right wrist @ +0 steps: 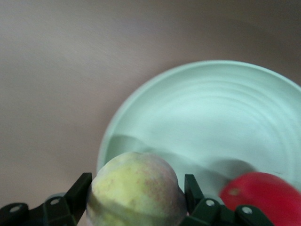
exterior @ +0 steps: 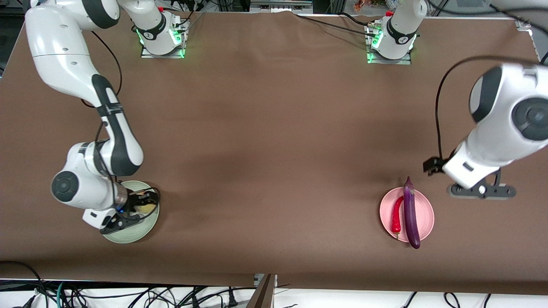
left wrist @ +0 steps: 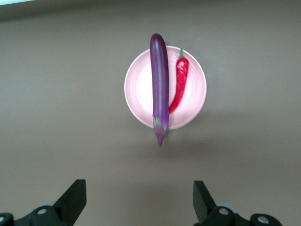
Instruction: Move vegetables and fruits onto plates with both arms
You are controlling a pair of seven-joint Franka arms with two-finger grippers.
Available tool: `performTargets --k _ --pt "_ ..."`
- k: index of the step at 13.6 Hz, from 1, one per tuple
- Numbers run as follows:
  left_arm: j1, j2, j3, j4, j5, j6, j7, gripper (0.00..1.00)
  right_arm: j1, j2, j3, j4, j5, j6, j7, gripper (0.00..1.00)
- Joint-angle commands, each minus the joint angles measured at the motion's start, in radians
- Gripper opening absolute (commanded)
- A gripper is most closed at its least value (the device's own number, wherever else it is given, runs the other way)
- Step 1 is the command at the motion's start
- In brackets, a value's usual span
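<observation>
The purple eggplant and the red chili pepper lie side by side on the pink plate; the eggplant overhangs its rim at both ends. My left gripper hangs open and empty over the table beside that plate; its wrist view shows the eggplant, chili and plate past the gripper. My right gripper is low over the mint green plate, shut on the yellowish-green fruit. The deep red fruit lies on the plate, hidden in the front view.
Brown cloth covers the table. Both arm bases stand along the edge farthest from the front camera. Cables hang below the table edge nearest that camera.
</observation>
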Motion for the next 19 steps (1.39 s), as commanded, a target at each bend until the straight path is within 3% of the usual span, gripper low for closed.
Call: performTargets --k 1,2,4,5,7,9,11,16,19 --pt "0.012 -0.048 -0.008 0.072 -0.108 -0.141 0.010 1.00 -0.027 -0.006 0.018 -0.012 0.000 0.007 -0.049 0.29" --pt "0.015 -0.082 -0.002 0.066 -0.160 -0.152 0.010 1.00 -0.028 -0.004 0.018 -0.014 0.003 0.015 -0.049 0.38" --pt "0.003 -0.192 0.057 -0.037 -0.206 -0.157 0.010 1.00 -0.027 0.002 0.018 -0.012 0.008 0.019 -0.047 1.00" --pt "0.001 -0.252 0.073 -0.108 -0.248 -0.154 0.010 1.00 -0.027 0.000 0.020 -0.008 0.008 0.019 -0.044 1.00" --pt "-0.047 -0.369 0.186 -0.231 -0.288 -0.100 0.046 1.00 -0.025 -0.021 0.023 -0.001 0.011 0.003 -0.043 1.00" --pt "-0.055 -0.426 0.202 -0.323 -0.279 -0.021 0.173 1.00 -0.025 -0.070 0.025 -0.001 0.011 -0.072 -0.043 1.00" --pt "-0.055 -0.435 0.202 -0.389 -0.273 0.041 0.174 1.00 -0.019 -0.139 0.026 0.025 0.011 -0.206 -0.020 1.00" --pt "-0.058 -0.466 0.249 -0.379 -0.268 0.033 0.139 1.00 -0.011 -0.323 0.028 0.037 0.010 -0.529 0.181 1.00" --pt "-0.057 -0.477 0.249 -0.372 -0.263 0.030 0.140 1.00 -0.010 -0.488 0.028 -0.042 0.010 -0.636 0.212 1.00"
